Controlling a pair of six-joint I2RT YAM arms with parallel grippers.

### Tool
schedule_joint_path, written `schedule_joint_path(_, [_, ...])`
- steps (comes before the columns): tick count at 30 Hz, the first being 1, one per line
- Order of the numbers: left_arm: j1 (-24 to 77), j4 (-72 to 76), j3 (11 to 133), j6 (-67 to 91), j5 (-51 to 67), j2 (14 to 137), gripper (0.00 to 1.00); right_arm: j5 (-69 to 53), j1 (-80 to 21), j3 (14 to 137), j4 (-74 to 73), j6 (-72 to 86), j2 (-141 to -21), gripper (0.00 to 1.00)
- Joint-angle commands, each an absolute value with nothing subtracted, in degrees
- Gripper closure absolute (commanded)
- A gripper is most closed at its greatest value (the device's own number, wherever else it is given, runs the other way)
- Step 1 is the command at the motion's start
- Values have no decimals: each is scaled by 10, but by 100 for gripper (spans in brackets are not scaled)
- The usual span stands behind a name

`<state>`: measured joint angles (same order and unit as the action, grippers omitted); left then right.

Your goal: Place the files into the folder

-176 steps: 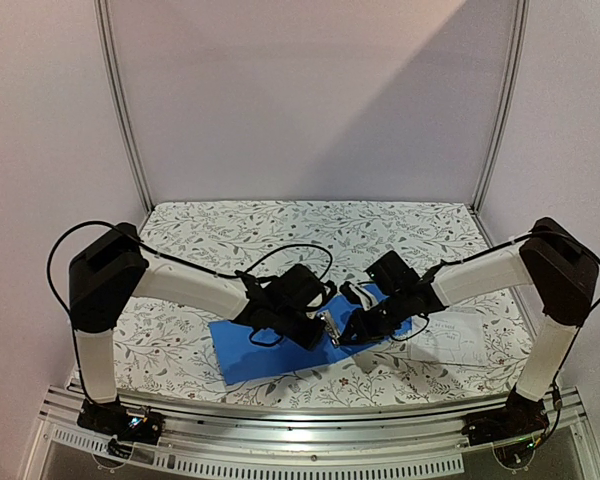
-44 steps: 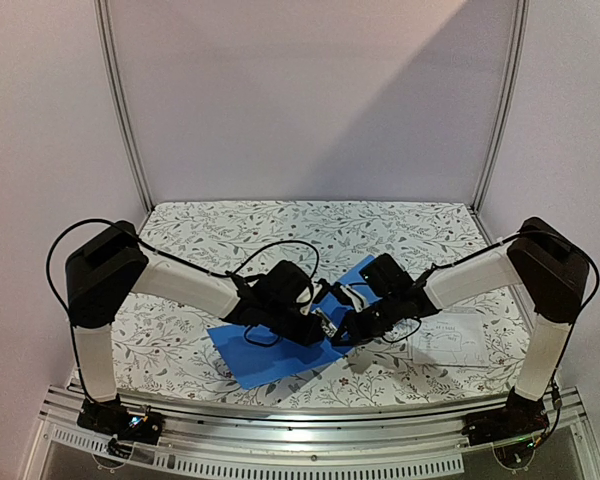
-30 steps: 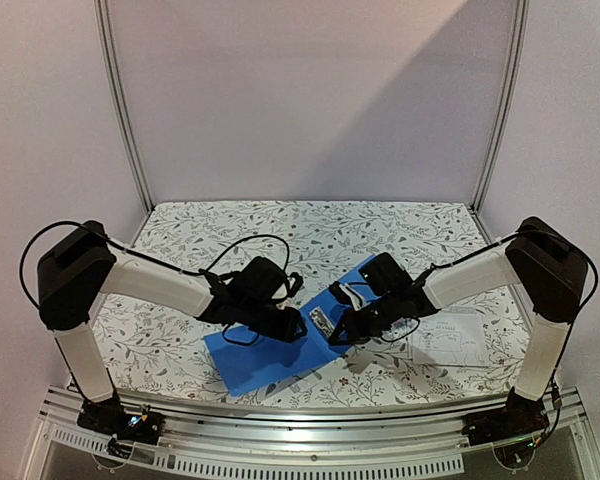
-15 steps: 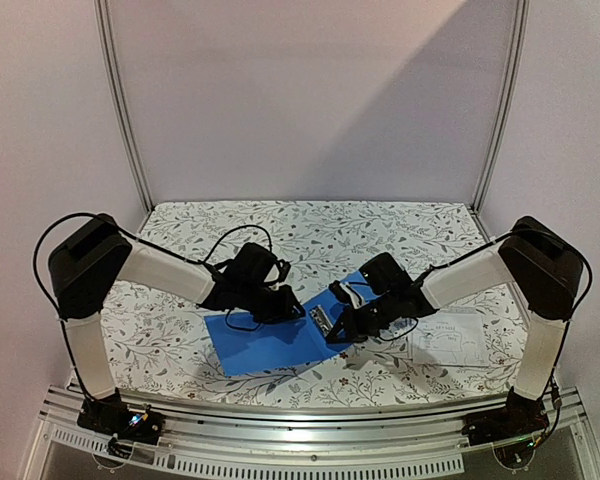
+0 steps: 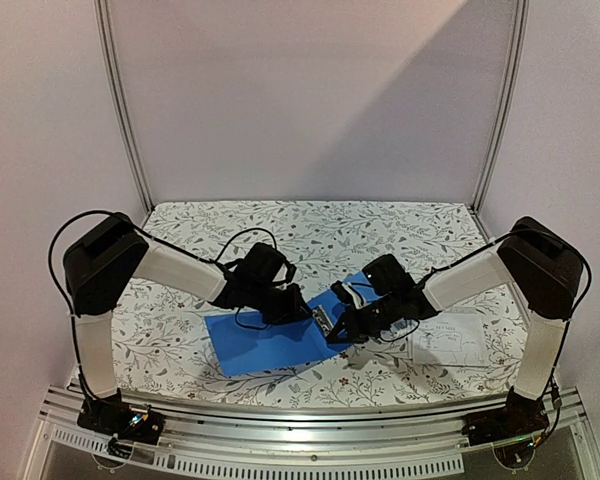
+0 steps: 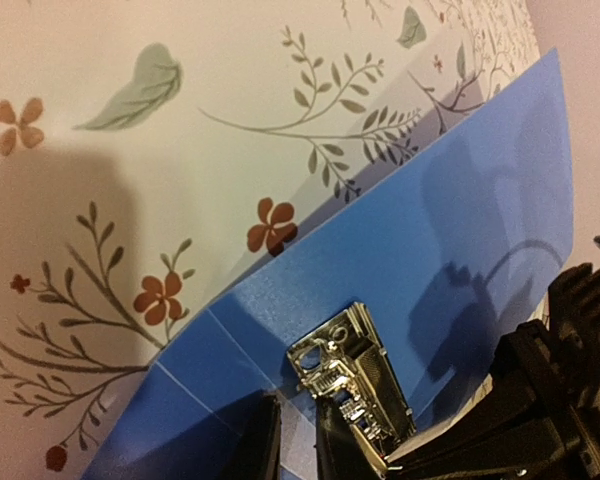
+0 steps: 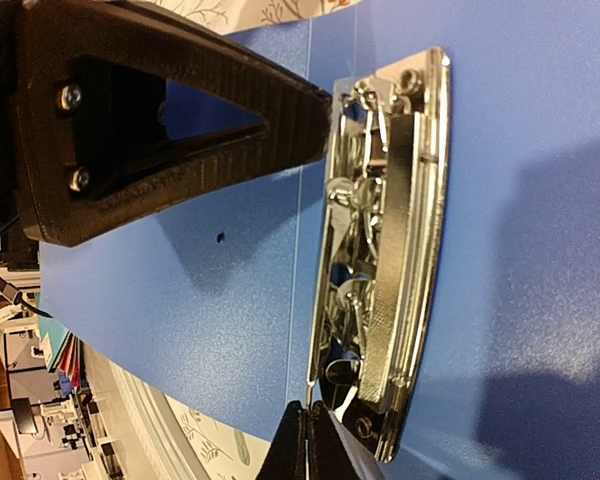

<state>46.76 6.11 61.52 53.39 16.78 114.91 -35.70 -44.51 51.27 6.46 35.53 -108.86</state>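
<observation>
Floral table (image 5: 400,225). The folder (image 5: 260,345) lies open at centre frame. The files (image 5: 450,340) lie flat at lower right, their left edge hidden by the right arm.

The right gripper (image 7: 315,260) has its fingers spread along the ring clip (image 7: 385,250); whether it is clamped cannot be told. The left gripper (image 6: 295,445) is cut off at the bottom edge, fingers narrowly apart, grasp unclear.

Blue folder (image 5: 265,345) lies open – files (image 5: 452,338) outside it
Folder sits mid-table (image 5: 380,230), metal clip (image 7: 380,240) exposed; the white printed sheet rests flat to its right.
</observation>
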Motion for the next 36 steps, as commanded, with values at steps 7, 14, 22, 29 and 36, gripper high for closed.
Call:
schedule_joint_path(7, [473, 50, 649, 561, 156, 1194, 88, -374, -439, 503, 75, 362, -1099, 98])
schedule_joint_path(14, [475, 60, 670, 552, 159, 1205, 87, -378, -435, 500, 80, 365, -1102, 98])
schedule_joint_path(22, [481, 114, 663, 538, 192, 1209, 77, -381, -431, 500, 82, 367, -1105, 98])
schedule_joint_path(29, [485, 21, 711, 505, 164, 1223, 80, -385, -429, 499, 87, 373, -1109, 98])
schedule_joint_path(36, [481, 2, 725, 530, 147, 1243, 88, -385, -429, 499, 85, 372, -1110, 98])
